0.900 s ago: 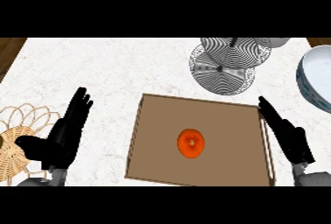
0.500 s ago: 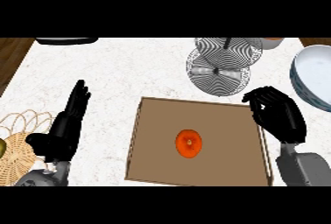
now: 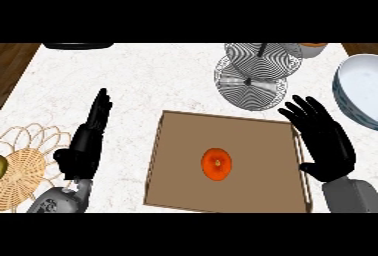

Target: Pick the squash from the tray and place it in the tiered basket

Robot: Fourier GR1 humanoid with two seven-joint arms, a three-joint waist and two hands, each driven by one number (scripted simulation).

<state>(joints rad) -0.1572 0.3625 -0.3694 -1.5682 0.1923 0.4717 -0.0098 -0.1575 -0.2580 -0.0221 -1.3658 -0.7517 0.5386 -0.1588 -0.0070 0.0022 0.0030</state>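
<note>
An orange, round squash (image 3: 217, 164) lies in the middle of the flat brown tray (image 3: 177, 180). The striped wire tiered basket (image 3: 255, 75) stands just behind the tray's far right corner. My right hand (image 3: 325, 145) hovers over the tray's right edge, open with fingers spread, to the right of the squash and apart from it. My left hand (image 3: 85, 145) hovers open above the counter left of the tray, fingers pointing up.
A large white and blue bowl (image 3: 358, 92) sits at the right edge. A woven wicker trivet (image 3: 26, 167) lies at the left edge. A dark object (image 3: 77, 46) shows at the top left. The counter's wooden edge (image 3: 11, 65) runs along the far left.
My right hand has spread its fingers and moved in over the tray's right edge. The view has shifted slightly. The squash has not moved.
</note>
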